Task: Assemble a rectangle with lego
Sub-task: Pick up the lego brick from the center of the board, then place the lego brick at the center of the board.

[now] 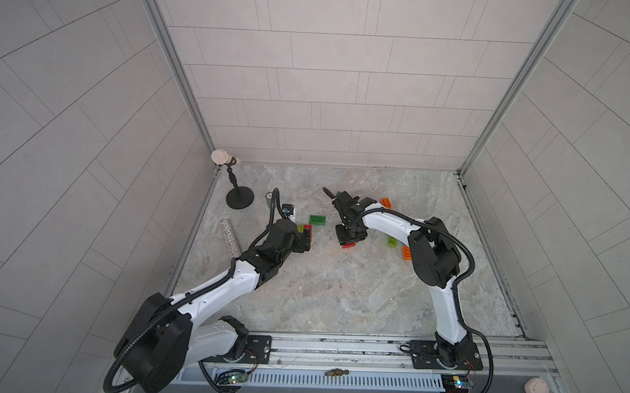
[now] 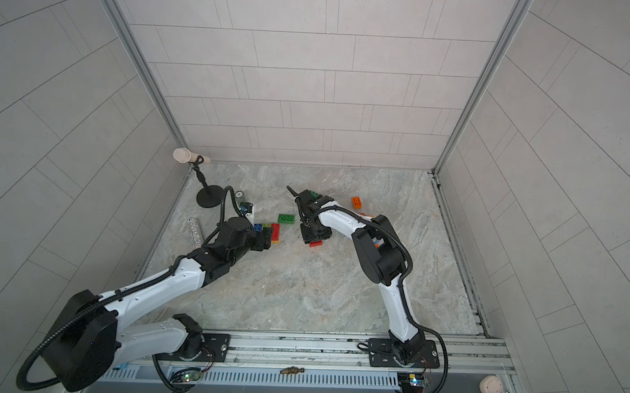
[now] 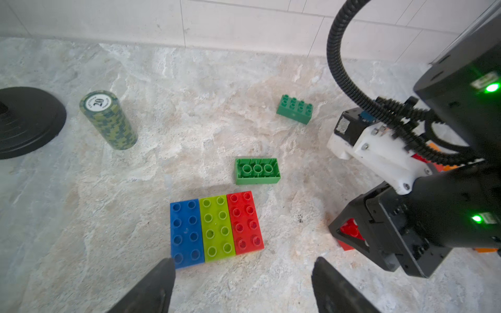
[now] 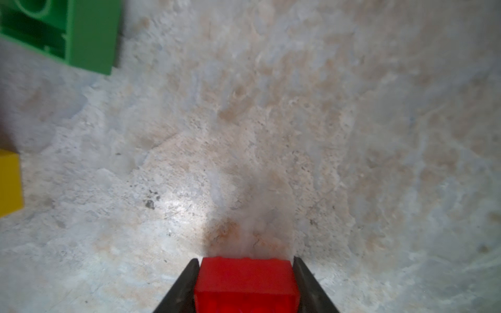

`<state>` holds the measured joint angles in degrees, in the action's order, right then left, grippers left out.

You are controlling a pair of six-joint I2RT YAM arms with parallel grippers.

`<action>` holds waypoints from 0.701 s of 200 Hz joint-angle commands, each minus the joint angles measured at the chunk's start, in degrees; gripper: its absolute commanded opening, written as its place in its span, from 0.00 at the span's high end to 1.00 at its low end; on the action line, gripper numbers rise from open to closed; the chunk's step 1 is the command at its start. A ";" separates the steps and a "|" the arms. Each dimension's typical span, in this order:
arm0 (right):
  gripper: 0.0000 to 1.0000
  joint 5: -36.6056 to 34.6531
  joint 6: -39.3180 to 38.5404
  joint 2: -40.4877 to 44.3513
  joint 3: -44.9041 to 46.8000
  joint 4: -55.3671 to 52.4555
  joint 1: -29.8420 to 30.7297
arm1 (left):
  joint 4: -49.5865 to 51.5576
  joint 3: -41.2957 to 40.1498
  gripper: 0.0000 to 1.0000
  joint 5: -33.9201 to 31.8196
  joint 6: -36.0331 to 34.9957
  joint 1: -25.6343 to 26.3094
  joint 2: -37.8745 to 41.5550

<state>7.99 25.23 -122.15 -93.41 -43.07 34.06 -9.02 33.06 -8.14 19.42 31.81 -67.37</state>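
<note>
While the red brick looks light, stiff and slick to us, flat side walls suit gripping; right gripper clamps it, lower centre; left gripper gapes empty below the blue-lime-red row.

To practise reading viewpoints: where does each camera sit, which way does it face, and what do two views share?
Both top views: above the front, looking down and back at the table; left arm and right arm show.
Left wrist: looks past the open left pincer at the brick row and upturned green brick.
Right wrist: close over the table; right pincer shut on the red brick.
Shared: both wrist views show that green brick.
</note>
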 commanded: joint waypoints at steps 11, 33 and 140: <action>0.52 9.07 1.78 8.69 3.93 0.14 -2.70 | -21.74 -4.75 0.16 6.93 -4.49 1.33 -1.54; 0.52 15.33 3.38 14.97 7.52 0.44 -5.49 | -33.83 -6.27 0.14 7.98 -11.82 6.24 -6.47; 0.53 31.22 5.38 31.42 14.54 -2.16 -11.25 | -59.17 -1.56 0.14 24.61 -13.69 13.01 -24.61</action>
<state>34.35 31.09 -93.12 -79.57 -42.92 23.44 -61.69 29.91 11.29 7.29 44.62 -91.24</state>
